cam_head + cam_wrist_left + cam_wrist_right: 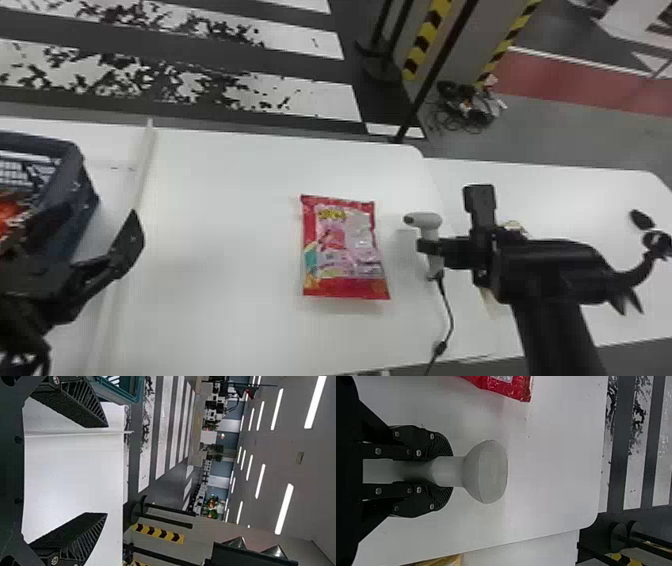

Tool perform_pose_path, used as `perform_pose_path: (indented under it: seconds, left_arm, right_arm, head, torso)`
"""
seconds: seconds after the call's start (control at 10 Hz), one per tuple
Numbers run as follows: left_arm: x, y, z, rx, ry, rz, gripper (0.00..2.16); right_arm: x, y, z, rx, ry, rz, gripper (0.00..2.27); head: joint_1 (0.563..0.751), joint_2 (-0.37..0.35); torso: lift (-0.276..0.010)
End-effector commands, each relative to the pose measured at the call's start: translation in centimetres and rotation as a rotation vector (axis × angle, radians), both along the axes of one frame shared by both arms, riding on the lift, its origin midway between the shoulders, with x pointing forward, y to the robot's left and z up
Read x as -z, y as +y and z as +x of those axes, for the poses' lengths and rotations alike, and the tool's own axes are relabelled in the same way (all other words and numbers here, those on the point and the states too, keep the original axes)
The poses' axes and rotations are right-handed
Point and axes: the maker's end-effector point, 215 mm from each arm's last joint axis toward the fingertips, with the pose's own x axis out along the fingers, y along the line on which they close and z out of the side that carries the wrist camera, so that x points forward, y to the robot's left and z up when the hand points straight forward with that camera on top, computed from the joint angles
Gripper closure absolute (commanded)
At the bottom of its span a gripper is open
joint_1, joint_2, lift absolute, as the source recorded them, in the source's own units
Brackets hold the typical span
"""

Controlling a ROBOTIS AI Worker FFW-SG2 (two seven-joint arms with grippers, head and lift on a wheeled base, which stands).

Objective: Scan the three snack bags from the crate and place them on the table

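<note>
Red bag (345, 247) is lying flat on the table (225, 200), between the two grippers, nearer the right one and well apart from the left; neither is touching it. Right gripper (431, 246) is holding the scanner (423, 220) by its handle, both fingers (440, 447) closing on it from opposite sides. Scanner is standing upright just right of the bag, its head sticking out above the fingers and pointing toward the bag's side; cable (451, 312) is running down from the handle. In the right wrist view a corner of the bag is showing near the scanner head, not touching. Left gripper (90, 230) is hovering by the crate (70, 150) at the far left, fingers spreading wide with nothing between them in the left wrist view. Crate is sitting left of the raised strip (145, 160), the bag is lying right of it. Something orange-red (7, 212) is showing inside the crate, too cut off to tell what. Second table (560, 190) is adjoining on the right, with a small black thing (641, 219) lying on it. Something yellow (443, 561) is peeking out past the table edge on the scanner's other side from the bag, mostly hidden.
</note>
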Motion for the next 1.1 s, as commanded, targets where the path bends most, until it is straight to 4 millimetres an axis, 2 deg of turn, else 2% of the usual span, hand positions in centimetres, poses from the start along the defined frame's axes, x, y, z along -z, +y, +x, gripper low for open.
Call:
perform_pose_path:
  seconds: [0.0,0.1,0.3,0.6,0.8,1.0]
  left_arm:
    - [-0.1,-0.1,0.0,0.002,-0.002,-0.001,0.08]
    - [-0.1,-0.1,0.0,0.002,-0.001,0.000,0.08]
    - [-0.2,-0.2,0.0,0.004,-0.002,-0.001,0.08]
    - [-0.4,-0.1,0.1,0.003,-0.005,0.001,0.08]
    - [-0.4,-0.1,0.1,0.003,-0.007,-0.001,0.08]
    - [-0.4,-0.1,0.1,0.003,-0.007,-0.001,0.08]
  right_arm:
    - [0.6,-0.2,-0.2,0.005,0.012,0.000,2.00]
    - [0.7,-0.4,-0.3,0.006,0.019,-0.003,1.65]
    - [1.3,-0.2,-0.6,0.010,0.031,0.004,0.43]
    - [0.8,-0.6,-0.8,0.030,0.021,0.002,0.10]
    - [-1.7,-0.1,-1.8,0.047,-0.014,0.037,0.10]
    - [-3.7,1.7,-3.4,0.053,-0.018,0.147,0.11]
  head:
    - [0.695,-0.305]
    - [0.695,-0.307]
    - [0.695,-0.310]
    - [0.695,-0.313]
    - [0.695,-0.315]
    - [0.695,-0.311]
  torso:
    - [-0.062]
    - [-0.062]
    - [-0.062]
    - [-0.062]
    - [-0.062]
    - [-0.062]
